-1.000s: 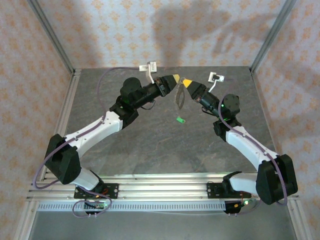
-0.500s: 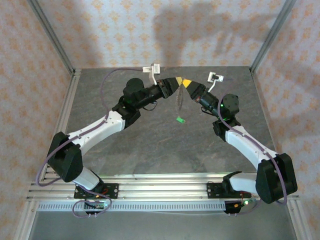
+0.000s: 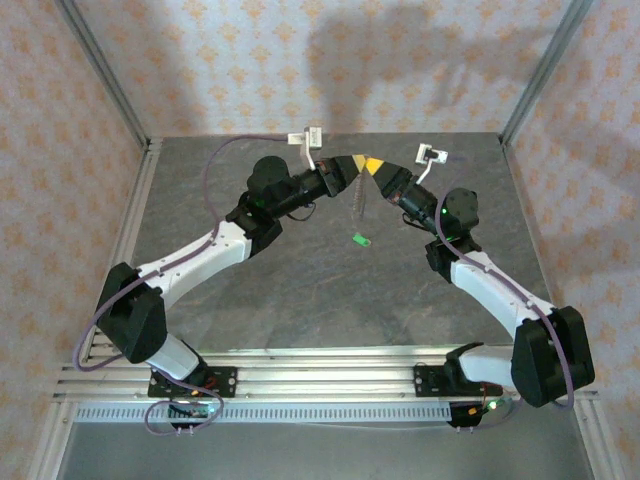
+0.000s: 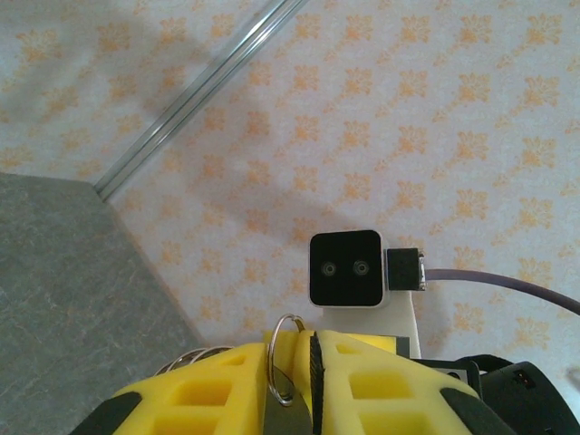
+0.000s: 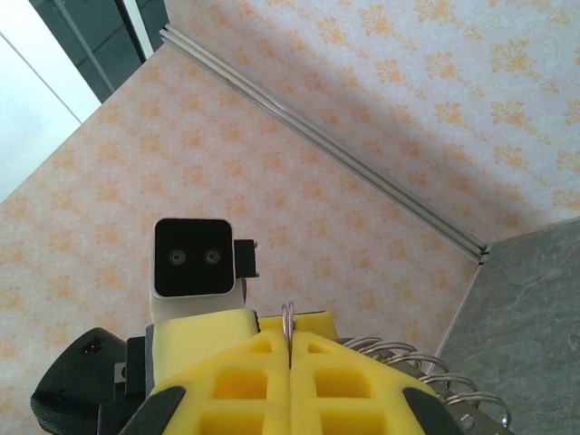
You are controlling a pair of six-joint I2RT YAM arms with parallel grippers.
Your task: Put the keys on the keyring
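Note:
Both grippers meet tip to tip above the back of the table, the left gripper [image 3: 351,166] against the right gripper [image 3: 369,166]. The keys [image 3: 358,205] hang under them as a short jagged chain. In the right wrist view my right gripper [image 5: 290,333] is shut on the keyring [image 5: 288,313], a thin silver ring seen edge-on. In the left wrist view the keyring [image 4: 291,315] stands in the narrow gap of my left gripper [image 4: 290,344], and a flat grey key [image 4: 285,419] fills that gap. Wire loops [image 4: 177,364] of the bunch show beside the fingers.
A small green piece [image 3: 361,239] lies on the grey table [image 3: 300,290] below the hanging bunch. Papered walls and metal frame posts [image 3: 100,70] close in the back and sides. More wire loops [image 5: 426,362] show right of the right fingers.
The left gripper has moved a little to the right until it touches the right gripper's tip, and its jaws have narrowed. The hanging keys now look thinner. The right arm has stayed put.

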